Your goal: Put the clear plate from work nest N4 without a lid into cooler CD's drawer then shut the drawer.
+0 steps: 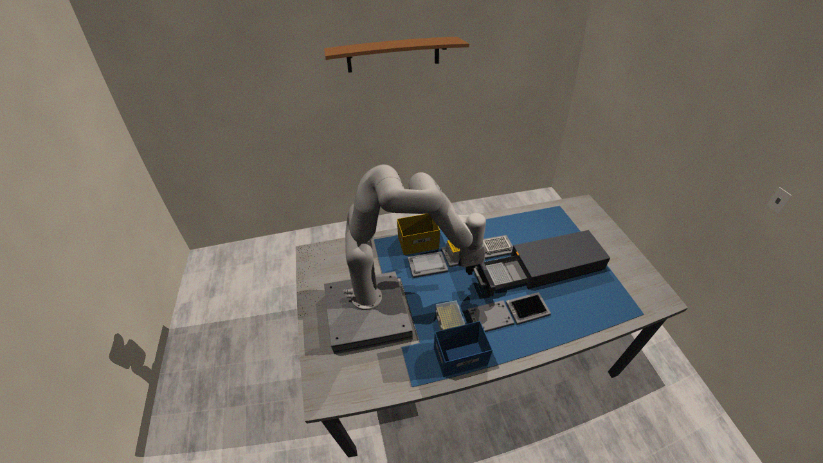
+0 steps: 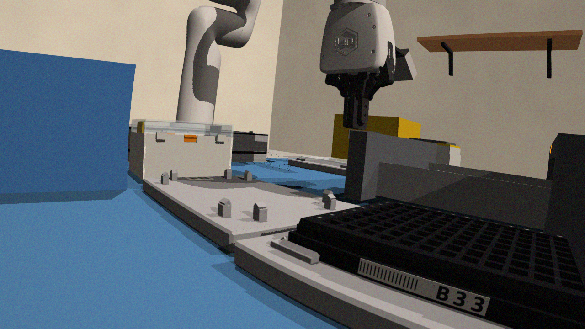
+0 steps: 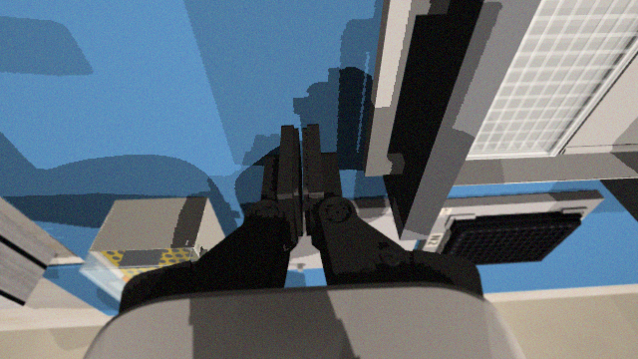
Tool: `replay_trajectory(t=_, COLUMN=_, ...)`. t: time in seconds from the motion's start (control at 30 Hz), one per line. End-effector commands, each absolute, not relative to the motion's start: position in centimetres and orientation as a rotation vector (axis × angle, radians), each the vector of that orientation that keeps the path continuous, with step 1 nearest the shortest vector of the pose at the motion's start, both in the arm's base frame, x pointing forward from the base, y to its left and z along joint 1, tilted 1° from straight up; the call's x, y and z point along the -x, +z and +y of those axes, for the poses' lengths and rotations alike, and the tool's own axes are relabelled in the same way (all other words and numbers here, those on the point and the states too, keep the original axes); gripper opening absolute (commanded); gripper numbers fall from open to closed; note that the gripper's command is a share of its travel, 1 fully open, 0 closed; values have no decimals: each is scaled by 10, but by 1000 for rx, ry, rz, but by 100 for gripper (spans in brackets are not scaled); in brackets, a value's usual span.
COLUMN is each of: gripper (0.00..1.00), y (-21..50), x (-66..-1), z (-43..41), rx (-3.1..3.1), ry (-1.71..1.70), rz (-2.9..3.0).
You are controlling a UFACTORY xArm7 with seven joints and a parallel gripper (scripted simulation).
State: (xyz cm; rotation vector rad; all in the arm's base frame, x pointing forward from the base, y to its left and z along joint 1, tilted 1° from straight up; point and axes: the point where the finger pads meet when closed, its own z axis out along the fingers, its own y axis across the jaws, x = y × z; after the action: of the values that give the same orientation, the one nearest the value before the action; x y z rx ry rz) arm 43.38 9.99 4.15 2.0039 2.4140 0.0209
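Your wrist view shows the clear plate in the open drawer, at two o'clock of the empty, closed gripper; the top view counts two bins.

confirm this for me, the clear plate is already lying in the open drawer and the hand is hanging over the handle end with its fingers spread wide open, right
Not quite. The hand is shut, its two fingers pressed together with nothing between them, as the wrist view shows. The rest stands: the clear plate lies in the open drawer, and the hand hangs over its handle end.
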Motion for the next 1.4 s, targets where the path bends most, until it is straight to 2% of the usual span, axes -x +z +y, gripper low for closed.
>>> replay_trajectory(t=0.0, gripper=0, y=34, x=-436, z=100, rx=-2002, ry=26, rz=2412)
replay_trajectory(t=1.37, gripper=0, y=-6, x=-436, z=101, rx=-2002, ry=26, rz=2412)
